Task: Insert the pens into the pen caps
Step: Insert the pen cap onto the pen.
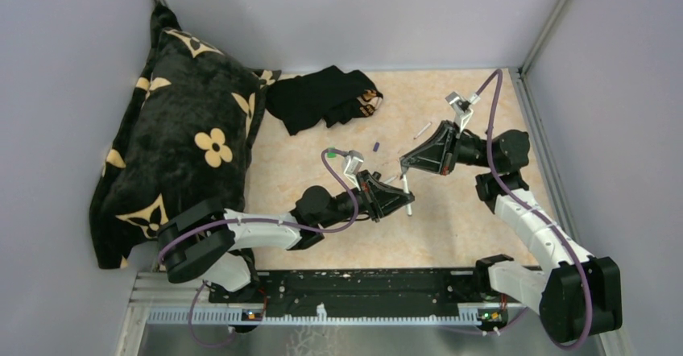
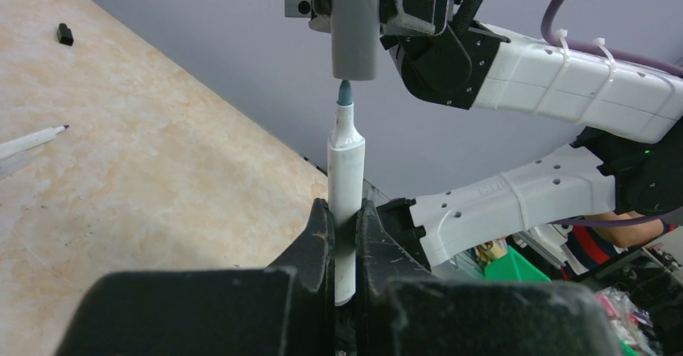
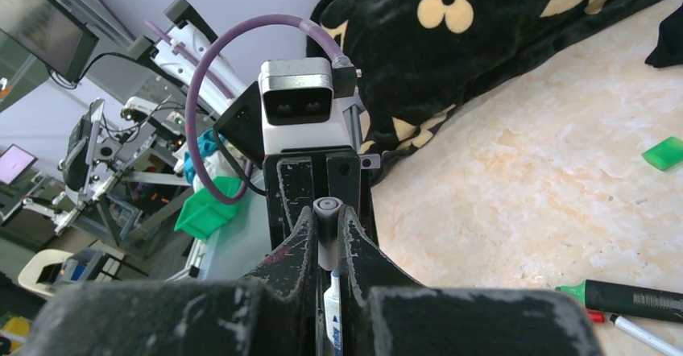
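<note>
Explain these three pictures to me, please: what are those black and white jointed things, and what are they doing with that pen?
They are two robot arms bolted at the table's near edge. The wide picture looks down from above; the other two come from small cameras on each arm's wrist. The left gripper is shut on a white pen, tip pointing up. The right gripper is shut on a grey cap, held just above that tip, not yet on. On the table lie a black flowered cushion, a black cloth, a green cap, a black marker and a small black cap.
</note>
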You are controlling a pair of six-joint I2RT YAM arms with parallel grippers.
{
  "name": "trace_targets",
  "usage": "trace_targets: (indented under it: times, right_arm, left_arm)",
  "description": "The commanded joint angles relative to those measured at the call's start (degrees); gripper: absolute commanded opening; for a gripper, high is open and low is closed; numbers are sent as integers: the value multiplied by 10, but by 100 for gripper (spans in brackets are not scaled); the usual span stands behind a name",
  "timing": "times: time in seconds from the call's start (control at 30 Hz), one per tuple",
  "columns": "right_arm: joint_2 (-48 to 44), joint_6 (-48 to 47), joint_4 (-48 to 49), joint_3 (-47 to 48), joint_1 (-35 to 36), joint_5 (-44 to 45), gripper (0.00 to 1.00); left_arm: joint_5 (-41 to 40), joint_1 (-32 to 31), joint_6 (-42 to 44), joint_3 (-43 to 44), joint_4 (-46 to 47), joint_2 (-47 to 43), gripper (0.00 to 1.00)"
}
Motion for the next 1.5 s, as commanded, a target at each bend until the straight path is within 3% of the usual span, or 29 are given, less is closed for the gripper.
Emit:
trace_targets:
  times: [0.0, 0.7, 0.8, 0.9, 1.13, 1.37, 1.47]
  right_arm:
    - [-5, -18, 2, -2, 4, -4, 0]
    - [-12, -59, -28, -8, 14, -38, 0]
    - [-16, -135, -123, 7, 18, -37, 0]
    - [-20, -250, -274, 37, 21, -39, 11]
    - [-36, -388, -410, 82, 17, -43, 31]
    - [-50, -476, -511, 122, -1, -48, 52]
    - [-59, -574, -597, 144, -11, -53, 60]
  left_arm:
    - [-3, -1, 7, 5, 20, 1, 0]
    - [-39, -1, 39, -14, 44, -12, 0]
    - [-40, 0, 71, -5, 27, -15, 0]
    - [-37, 0, 126, 5, 14, -16, 0]
    - [-32, 0, 222, -1, 12, -27, 0]
    - [-28, 0, 244, -15, 0, -37, 0]
    - [-36, 0, 238, -25, 1, -49, 0]
